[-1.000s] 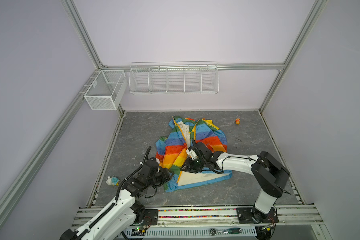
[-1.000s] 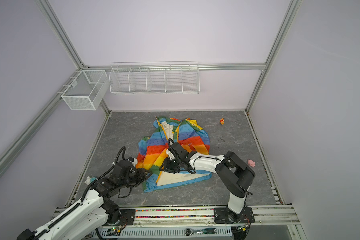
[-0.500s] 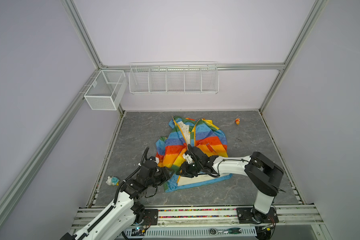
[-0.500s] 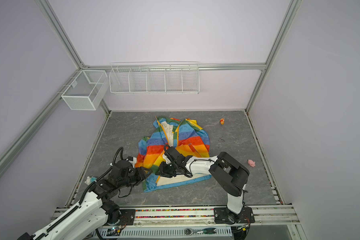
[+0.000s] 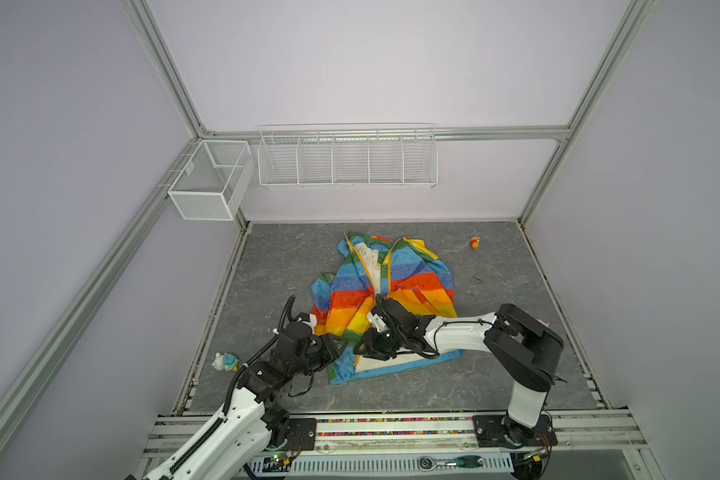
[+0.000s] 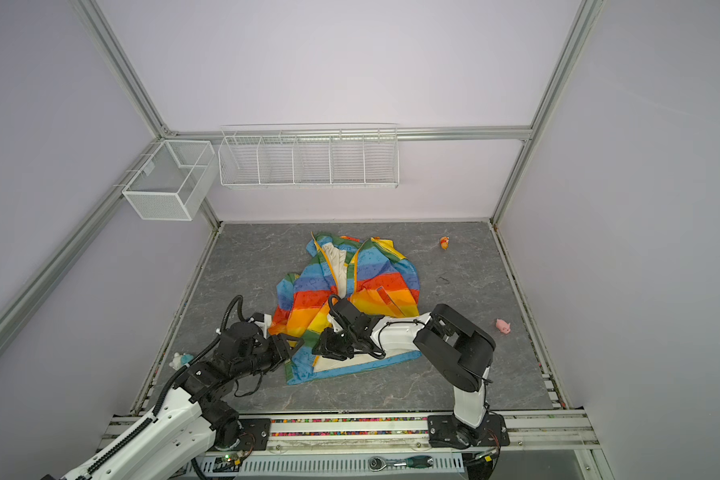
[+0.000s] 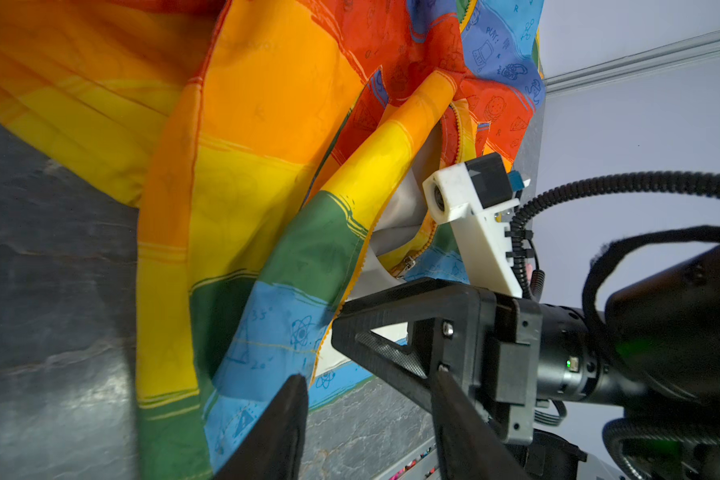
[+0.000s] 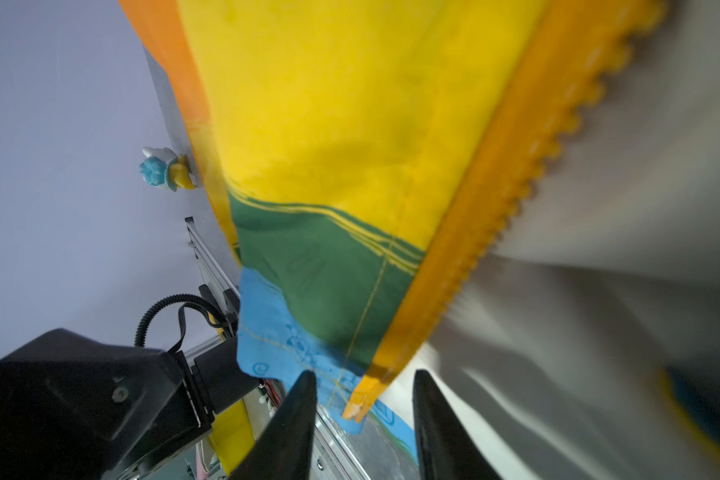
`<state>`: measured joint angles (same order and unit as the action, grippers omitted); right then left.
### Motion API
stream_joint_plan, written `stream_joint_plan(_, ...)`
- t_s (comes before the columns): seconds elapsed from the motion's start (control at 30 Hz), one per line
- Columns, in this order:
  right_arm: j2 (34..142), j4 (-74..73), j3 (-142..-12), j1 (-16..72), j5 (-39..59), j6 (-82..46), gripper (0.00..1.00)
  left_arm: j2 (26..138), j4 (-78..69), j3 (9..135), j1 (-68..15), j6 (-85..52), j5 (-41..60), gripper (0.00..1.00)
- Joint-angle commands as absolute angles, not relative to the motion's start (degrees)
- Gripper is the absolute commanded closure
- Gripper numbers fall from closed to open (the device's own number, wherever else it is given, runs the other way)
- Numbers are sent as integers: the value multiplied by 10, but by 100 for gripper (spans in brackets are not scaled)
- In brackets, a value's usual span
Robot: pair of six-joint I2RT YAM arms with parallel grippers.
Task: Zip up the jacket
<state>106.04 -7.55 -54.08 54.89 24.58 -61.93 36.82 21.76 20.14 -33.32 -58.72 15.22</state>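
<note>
On a grey, marble-veined tabletop [image 5: 495, 374] walled by pale lilac panels and aluminium rails, the jacket [image 5: 391, 286] lies crumpled near the middle, thin rainbow-striped fabric parted over cream lining. The left pincer [image 7: 368, 374] stands open at the blue hem corner. The right pincer [image 8: 363, 372], jaws apart, straddles the end of the toothed orange zipper strip [image 8: 474, 208]. A white wire basket [image 5: 347, 160] and a mesh box [image 5: 208, 187] hang on the frame.
</note>
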Motion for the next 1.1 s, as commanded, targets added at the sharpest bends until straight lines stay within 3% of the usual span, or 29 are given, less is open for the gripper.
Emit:
stream_joint_plan(0.0,1074,-96,-545,552,240,-634,63,362,226,206,-331,-590,147,50)
stream_joint_plan(0.6,1043,-111,-546,553,235,-628,71,365,222,203,-331,-592,148,50)
stream_joint_plan(1.07,1061,-109,-551,551,224,-633,58,367,214,198,-331,-592,156,50)
